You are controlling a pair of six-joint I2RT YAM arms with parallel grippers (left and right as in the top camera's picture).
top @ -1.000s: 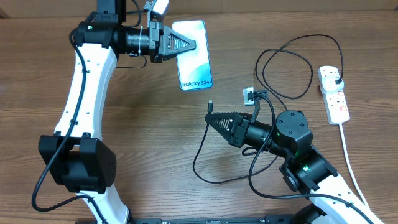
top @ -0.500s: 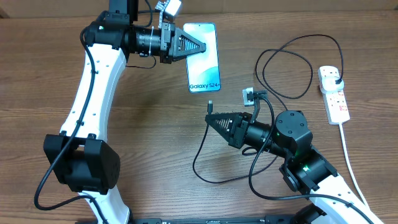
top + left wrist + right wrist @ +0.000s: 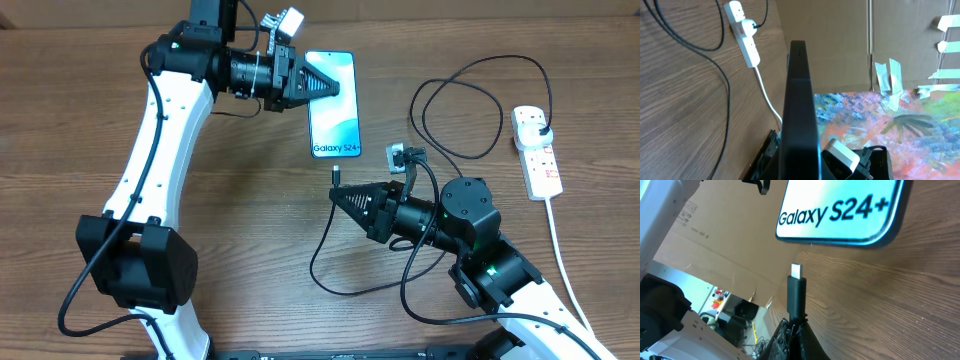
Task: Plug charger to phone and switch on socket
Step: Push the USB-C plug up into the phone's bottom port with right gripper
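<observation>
We had the slim black-edged phone with the lit blue screen (image 3: 333,115) pinched in our left pincer (image 3: 336,89). Its lower end hung just ahead of our right pincer (image 3: 336,190), which was pinching the thin black charger cable (image 3: 470,110) at its small connector tip (image 3: 796,271). The tip was not yet inserted. Far to the right of the right pincer, the long white power strip (image 3: 537,150) lay on the wooden desk (image 3: 250,230), already holding the plug. We judged plugging in and switching on both left to do.

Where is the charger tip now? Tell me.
Overhead view, centre: the charger tip is held in the right end effector, just below the bottom edge of the phone and not touching it.
</observation>
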